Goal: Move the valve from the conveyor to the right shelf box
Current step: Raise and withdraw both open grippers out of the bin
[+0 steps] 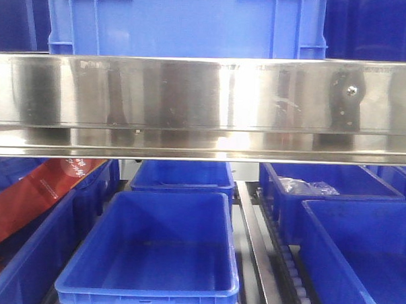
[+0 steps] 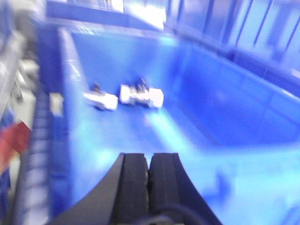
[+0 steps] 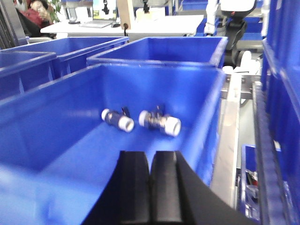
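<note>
Only lettering seen: small white print on the red carton (image 1: 36, 192) at the left edge of the front view. Too small and blurred to read. Nothing legible in either wrist view.

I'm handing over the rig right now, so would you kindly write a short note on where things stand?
Left gripper: fingers shut, holding nothing, above a blue box that holds two valves, one at and one at.
Right gripper: fingers shut, holding nothing, over a blue box with two valves, one at and one at.
The wrist views may show the same box; I cannot tell.
Conveyor: in the front view.
Done: nothing placed yet; two valves still lie in a box.
Left: place a valve from the conveyor in the right shelf box.
</note>
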Robot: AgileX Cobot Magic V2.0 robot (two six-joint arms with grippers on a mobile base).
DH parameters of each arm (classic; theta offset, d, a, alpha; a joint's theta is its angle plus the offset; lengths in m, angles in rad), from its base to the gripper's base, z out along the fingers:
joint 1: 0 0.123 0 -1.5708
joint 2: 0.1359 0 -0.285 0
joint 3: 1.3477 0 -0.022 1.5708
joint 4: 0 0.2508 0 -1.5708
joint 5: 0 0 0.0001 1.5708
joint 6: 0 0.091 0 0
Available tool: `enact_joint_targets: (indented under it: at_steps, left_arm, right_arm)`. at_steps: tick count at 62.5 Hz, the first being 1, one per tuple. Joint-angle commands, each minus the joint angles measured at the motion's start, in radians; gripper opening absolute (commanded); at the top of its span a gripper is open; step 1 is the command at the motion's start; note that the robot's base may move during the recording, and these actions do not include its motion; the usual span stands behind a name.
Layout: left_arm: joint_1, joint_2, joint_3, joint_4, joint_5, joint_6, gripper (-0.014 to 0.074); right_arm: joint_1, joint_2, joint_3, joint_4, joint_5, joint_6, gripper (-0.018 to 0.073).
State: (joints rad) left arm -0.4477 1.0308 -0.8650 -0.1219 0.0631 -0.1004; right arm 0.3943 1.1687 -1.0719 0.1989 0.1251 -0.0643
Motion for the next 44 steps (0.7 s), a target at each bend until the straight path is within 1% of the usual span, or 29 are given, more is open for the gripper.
enact_joint_targets:
  at_steps: [1,9,16,23,26,34,41,44]
  left_arm:
    - [0.013,-0.080,0.093,0.001,-0.039,-0.005,-0.0111]
    - [0.061,-0.207,0.215,0.003,-0.039,-0.005,-0.0111]
    - [0.122,-0.315,0.304,0.042,-0.034,-0.005,-0.0111]
    - [0.177,-0.419,0.365,0.057,0.006,-0.005,-0.0111]
    - [0.194,-0.463,0.382,0.061,0.034,-0.005,-0.0111]
    - [0.221,-0.572,0.426,0.066,0.106,-0.005,-0.0111]
    - [0.225,-0.651,0.452,0.066,0.158,-0.005,-0.0111]
    - [0.225,-0.681,0.456,0.066,0.169,-0.005,-0.0111]
  right_arm:
    - [-0.004,-0.086,0.125,0.000,-0.089,-0.005,-0.0168]
    - [-0.004,-0.210,0.293,-0.005,-0.162,-0.005,-0.0168]
    - [-0.004,-0.319,0.426,-0.032,-0.231,-0.005,-0.0168]
    - [-0.016,-0.416,0.537,-0.032,-0.312,-0.005,-0.0168]
    - [-0.030,-0.448,0.582,-0.032,-0.317,-0.005,-0.0168]
    - [-0.081,-0.544,0.657,-0.032,-0.312,-0.005,-0.0168]
    - [-0.125,-0.619,0.687,-0.032,-0.306,-0.005,-0.0168]
    - [-0.130,-0.645,0.688,-0.032,-0.304,-0.005,-0.0168]
